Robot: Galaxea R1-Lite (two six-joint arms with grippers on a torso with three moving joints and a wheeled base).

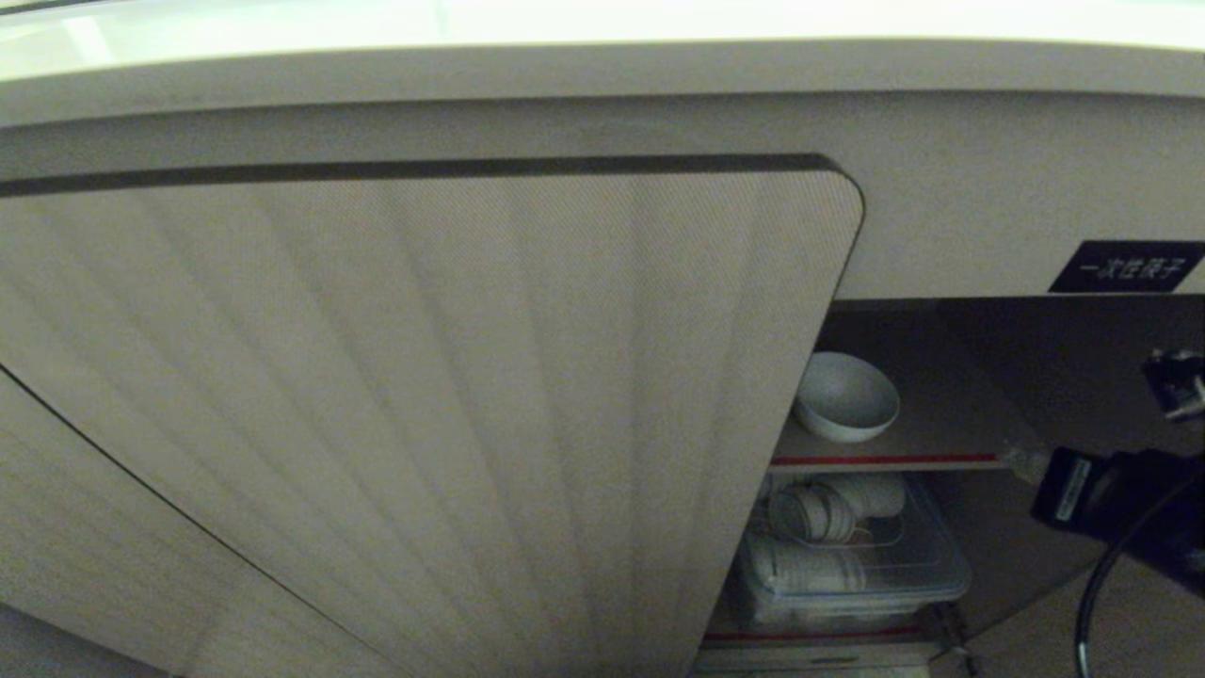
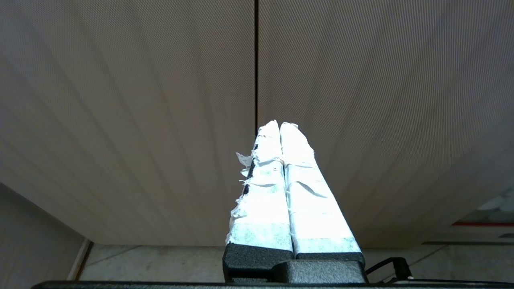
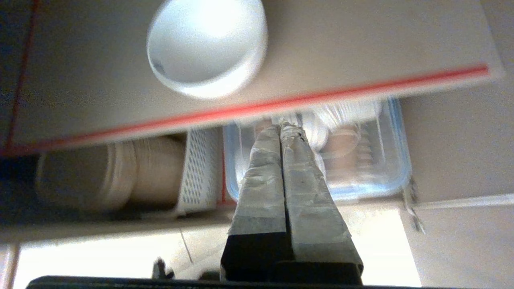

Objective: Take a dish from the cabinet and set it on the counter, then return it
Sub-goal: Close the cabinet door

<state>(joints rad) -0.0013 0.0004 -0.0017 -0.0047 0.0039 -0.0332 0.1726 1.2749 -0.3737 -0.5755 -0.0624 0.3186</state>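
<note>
One bowl [image 3: 207,46] sits untouched on the cabinet shelf [image 3: 281,105]. Right end effector [image 3: 280,127] closed, empty, below it; it must open, then reach in.

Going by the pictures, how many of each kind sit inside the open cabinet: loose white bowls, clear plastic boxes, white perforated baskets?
Loose white bowl on the red-edged shelf: 1
Clear plastic box under the shelf: 1
White perforated basket, seen from the right wrist: 1
Total: 3
</note>
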